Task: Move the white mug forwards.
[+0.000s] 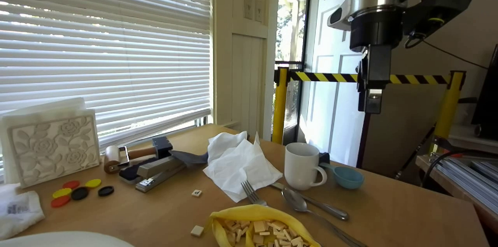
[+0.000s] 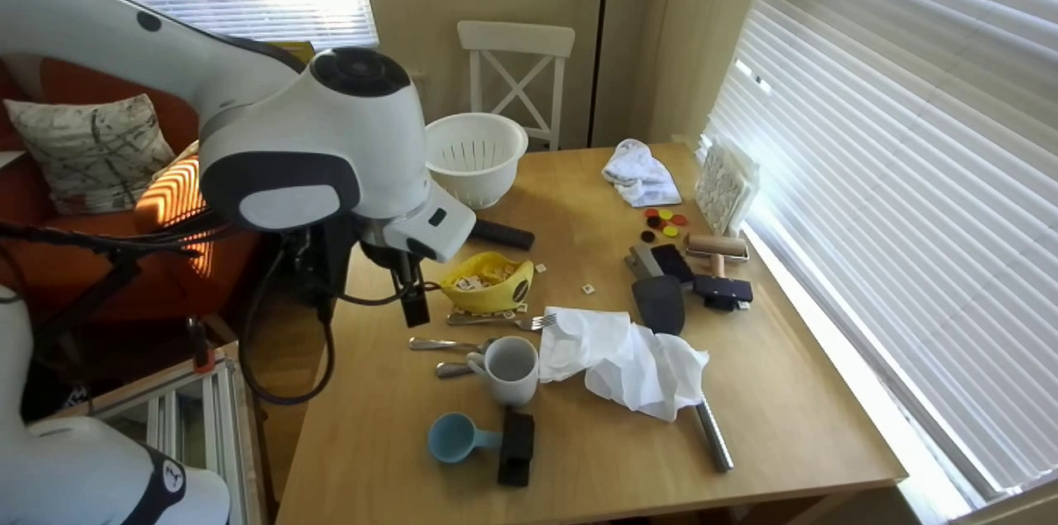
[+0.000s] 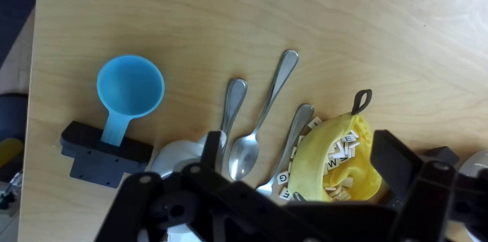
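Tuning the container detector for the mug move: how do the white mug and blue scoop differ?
Colour: the white mug is plain white, the blue scoop light blue.
Height: the mug stands clearly taller than the scoop.
Handle: the mug has a closed loop at its side; the scoop has a straight handle reaching a black block.
Shared: both have one handle and an open top facing up.

the mug [image 1: 300,166] is plain white, as is the crumpled paper [image 1: 240,162] near it; the scoop [image 3: 130,85] is light blue, the gripper [image 3: 299,143] black. the pouch [image 3: 313,164] is yellow, the tiles [image 3: 333,163] in it pale with black letters, the table [image 3: 343,36] tan with faint wood grain. in an exterior view the discs [image 1: 79,193] at the left are red, yellow and black, and the far tape [image 1: 334,77] is striped yellow and black.
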Robot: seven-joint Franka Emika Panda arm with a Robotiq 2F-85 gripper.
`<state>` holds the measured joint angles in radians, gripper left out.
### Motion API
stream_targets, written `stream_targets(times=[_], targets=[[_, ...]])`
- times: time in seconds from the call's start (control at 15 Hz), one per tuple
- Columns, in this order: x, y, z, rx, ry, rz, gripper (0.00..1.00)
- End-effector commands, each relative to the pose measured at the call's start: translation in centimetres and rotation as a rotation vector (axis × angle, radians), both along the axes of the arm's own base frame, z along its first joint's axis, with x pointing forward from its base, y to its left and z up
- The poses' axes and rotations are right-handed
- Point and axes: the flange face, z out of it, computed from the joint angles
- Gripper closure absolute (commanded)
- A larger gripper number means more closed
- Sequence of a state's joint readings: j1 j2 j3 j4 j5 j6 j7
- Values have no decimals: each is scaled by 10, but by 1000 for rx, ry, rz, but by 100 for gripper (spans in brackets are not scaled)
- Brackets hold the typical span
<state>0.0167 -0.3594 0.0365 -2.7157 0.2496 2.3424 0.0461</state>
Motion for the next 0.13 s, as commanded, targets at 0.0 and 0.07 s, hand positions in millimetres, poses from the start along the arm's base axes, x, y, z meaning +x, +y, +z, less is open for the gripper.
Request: stream_targets(times=[0.0,0.07], targets=[[1,-1,0,1,2,-2,0],[2,-2,-1,2,3,-4,0]])
